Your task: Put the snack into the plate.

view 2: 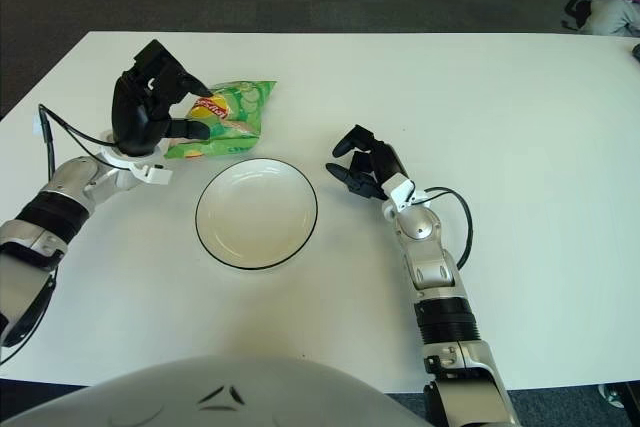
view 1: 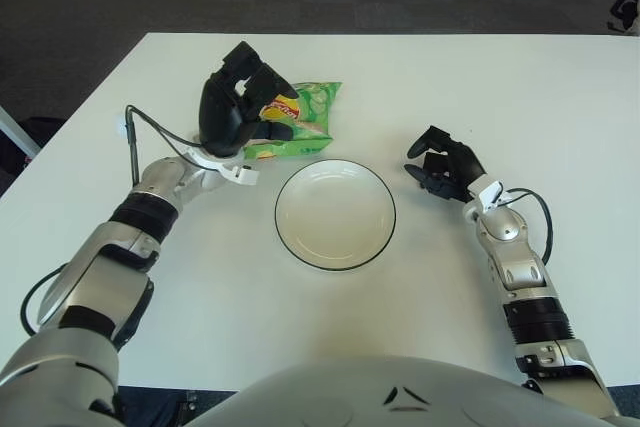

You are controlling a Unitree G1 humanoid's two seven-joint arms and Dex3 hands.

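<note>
Held above green snack [view 1: 292, 122] at its near-left end, left hand [view 1: 232, 112] is not gripping bag between curled fingers [view 1: 281, 131]. Snack is lying flat on white table [view 1: 500, 87], just behind plate [view 1: 335, 213] rim, not inside it. Plate is sitting empty at table centre, white with dark edge. Right hand [view 1: 443, 169] is showing to right of plate, near it but apart, 3 fingers loosely curled, holding nothing. Cable is looping off left wrist.
</note>
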